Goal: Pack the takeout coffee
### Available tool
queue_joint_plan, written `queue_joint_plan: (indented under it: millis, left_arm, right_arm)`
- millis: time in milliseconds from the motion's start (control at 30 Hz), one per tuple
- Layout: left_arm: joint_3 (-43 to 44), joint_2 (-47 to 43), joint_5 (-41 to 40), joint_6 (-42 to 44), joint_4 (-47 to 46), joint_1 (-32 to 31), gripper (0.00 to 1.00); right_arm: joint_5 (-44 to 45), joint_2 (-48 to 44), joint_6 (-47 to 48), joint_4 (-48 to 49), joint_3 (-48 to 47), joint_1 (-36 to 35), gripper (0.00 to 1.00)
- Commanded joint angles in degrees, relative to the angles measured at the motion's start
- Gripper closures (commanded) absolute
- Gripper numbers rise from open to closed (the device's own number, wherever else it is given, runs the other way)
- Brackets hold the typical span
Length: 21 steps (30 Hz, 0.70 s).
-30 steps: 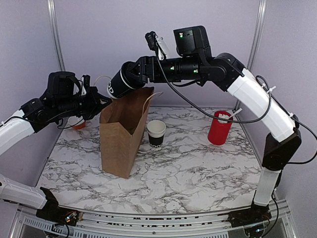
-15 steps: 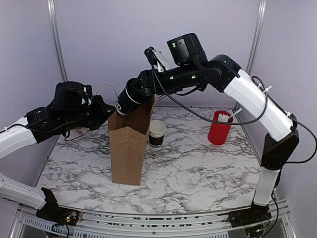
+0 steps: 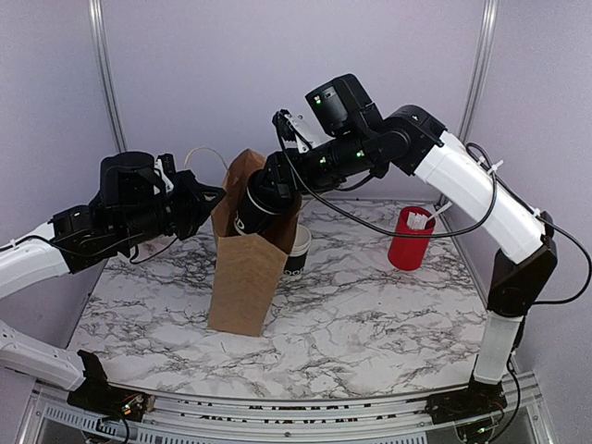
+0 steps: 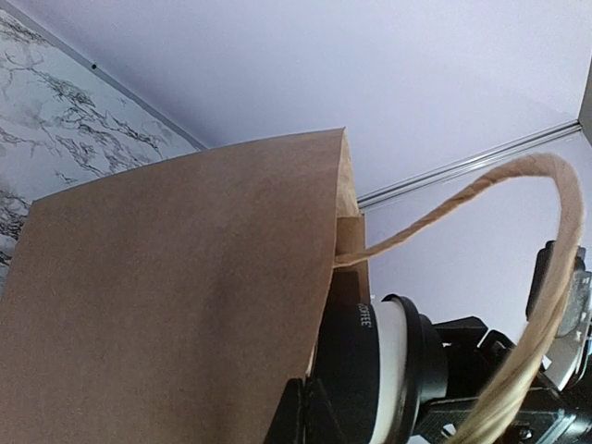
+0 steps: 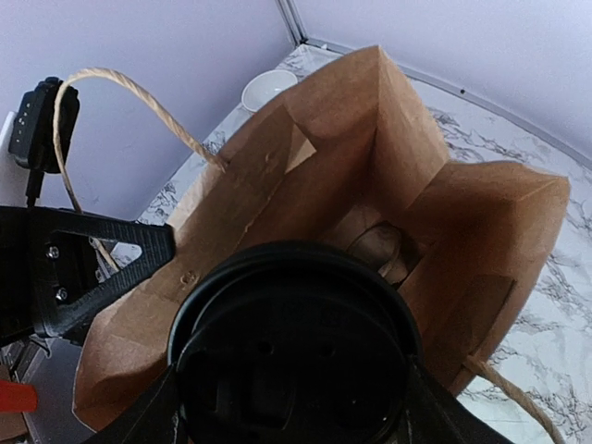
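**Left arm** (image 3: 32, 254): rises from the near-left base. The white forearm slopes up and inward, and the black wrist is about level, pointing right.

**Left gripper** (image 3: 205, 198): jaws drawn fully together, pinching the left rim of the bag (image 3: 242, 277).

**Right arm** (image 3: 472, 190): stands up from the near-right base with its elbow on the right. The white link climbs toward the back, and the black forearm reaches left and downward across the middle.

**Right gripper** (image 3: 262, 196): points down-left. Jaws are spread wide and clamped on the cup (image 4: 356, 379), with fingers (image 5: 153, 412) on either side and the lid facing the wrist.
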State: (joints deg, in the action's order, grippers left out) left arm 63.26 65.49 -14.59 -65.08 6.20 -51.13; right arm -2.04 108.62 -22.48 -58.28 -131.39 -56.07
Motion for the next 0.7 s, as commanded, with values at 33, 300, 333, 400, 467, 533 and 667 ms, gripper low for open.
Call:
queue_joint_plan:
  millis: [33, 300, 333, 400, 467, 533, 667]
  left_arm:
    - [-0.4, -0.4, 0.6, -3.8, -7.1, -0.7, 1.0]
    - [-2.7, -0.5, -6.5, -3.0, -18.2, -7.3, 1.0]
    - [-3.3, -0.3, -6.8, -3.4, -19.0, -7.8, 1.0]
    - [-5.0, -0.2, -6.8, -4.7, -21.5, -8.3, 1.0]
    - [-6.4, -0.2, -7.1, -6.2, -23.0, -8.8, 1.0]
    - [-7.1, -0.4, -7.1, -6.5, -23.4, -8.9, 1.0]
    - [-9.9, -2.5, -8.7, -7.0, -23.5, -8.9, 0.88]
  right_arm:
    - [1.2, -0.9, 0.1, -2.2, -0.9, 0.2, 0.43]
    - [1.4, 2.9, 0.6, -5.7, -3.3, 0.1, 0.43]
    - [1.6, 3.3, 0.7, -6.1, -3.3, 0.1, 0.43]
    - [1.8, 4.0, 0.7, -6.5, -3.1, 0.0, 0.44]
    - [2.0, 4.5, 0.6, -6.6, -2.4, -0.1, 0.44]
    - [1.9, 5.1, 0.6, -6.3, -1.6, -0.4, 0.44]
    - [1.2, 6.6, 0.6, -6.2, -0.9, -0.8, 0.45]
